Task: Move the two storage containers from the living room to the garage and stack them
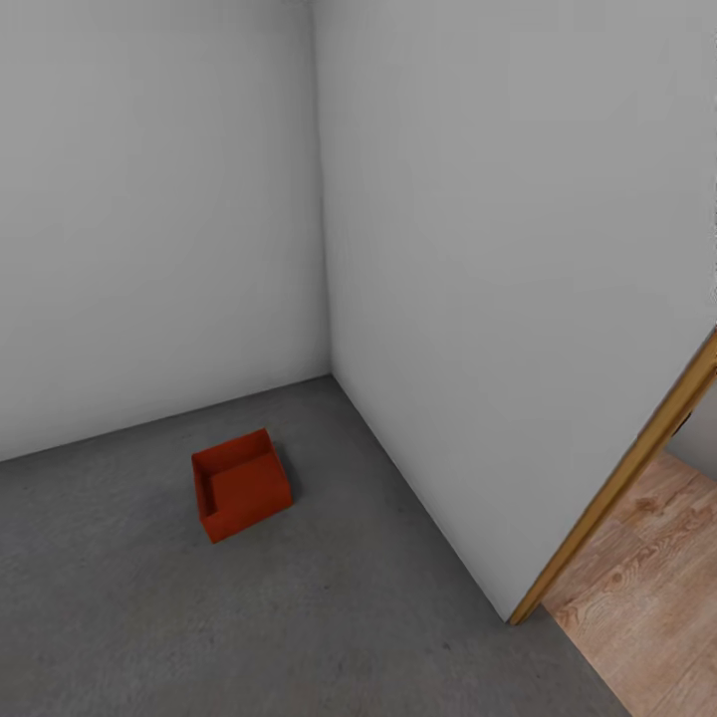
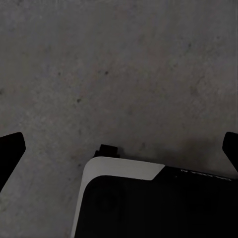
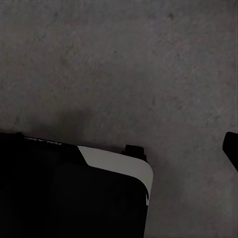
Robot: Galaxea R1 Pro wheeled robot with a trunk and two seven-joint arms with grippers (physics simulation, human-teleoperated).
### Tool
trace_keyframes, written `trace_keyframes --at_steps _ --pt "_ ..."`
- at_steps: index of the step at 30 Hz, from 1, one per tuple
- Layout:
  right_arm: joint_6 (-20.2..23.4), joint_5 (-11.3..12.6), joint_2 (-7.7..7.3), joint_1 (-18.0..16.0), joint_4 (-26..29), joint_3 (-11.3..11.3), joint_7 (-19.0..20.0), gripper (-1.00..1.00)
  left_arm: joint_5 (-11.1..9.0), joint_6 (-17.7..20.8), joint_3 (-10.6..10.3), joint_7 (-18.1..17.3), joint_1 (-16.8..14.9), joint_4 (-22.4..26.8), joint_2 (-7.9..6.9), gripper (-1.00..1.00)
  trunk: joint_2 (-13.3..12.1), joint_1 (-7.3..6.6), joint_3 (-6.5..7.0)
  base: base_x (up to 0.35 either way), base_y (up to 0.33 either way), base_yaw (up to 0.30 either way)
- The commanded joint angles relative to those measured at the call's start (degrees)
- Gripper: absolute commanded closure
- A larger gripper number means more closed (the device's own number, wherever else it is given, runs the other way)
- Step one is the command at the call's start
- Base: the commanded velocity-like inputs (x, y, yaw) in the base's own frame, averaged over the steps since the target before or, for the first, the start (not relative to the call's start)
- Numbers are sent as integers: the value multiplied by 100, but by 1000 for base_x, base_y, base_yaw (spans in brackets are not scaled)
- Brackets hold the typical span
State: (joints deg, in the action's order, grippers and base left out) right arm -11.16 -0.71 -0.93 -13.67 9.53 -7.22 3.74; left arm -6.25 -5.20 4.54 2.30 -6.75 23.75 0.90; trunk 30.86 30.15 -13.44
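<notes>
Left fingers (image 2: 11,148) spread wide apart and empty above grey concrete floor (image 2: 119,64), right fingers (image 3: 231,146) with one tip visible, state unclear, one orange-red storage container (image 1: 241,484) on the floor near the corner of two pale walls (image 1: 498,249), wood plank flooring (image 1: 657,578) beyond.

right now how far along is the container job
Roughly halfway. Done: one storage container sits on the garage's concrete floor near the wall corner, nothing stacked on it. In hand: nothing; the left end effector is open over bare concrete. Left: fetch the second container, presumably through the doorway onto the wood floor, and stack it.
</notes>
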Motion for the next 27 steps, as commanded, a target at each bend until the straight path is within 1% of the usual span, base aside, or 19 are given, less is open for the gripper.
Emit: trace_keyframes --at_steps 1,27 --pt "-18 -8 -3 -4 -4 -26 4 -100 -52 -16 12 -2 -3 -2 5 -100 7 2 1 0 0 0" --pt "-10 -9 -3 -4 -4 -27 4 -100 -52 -16 12 -2 -5 -2 7 -100 7 2 244 0 0 0"
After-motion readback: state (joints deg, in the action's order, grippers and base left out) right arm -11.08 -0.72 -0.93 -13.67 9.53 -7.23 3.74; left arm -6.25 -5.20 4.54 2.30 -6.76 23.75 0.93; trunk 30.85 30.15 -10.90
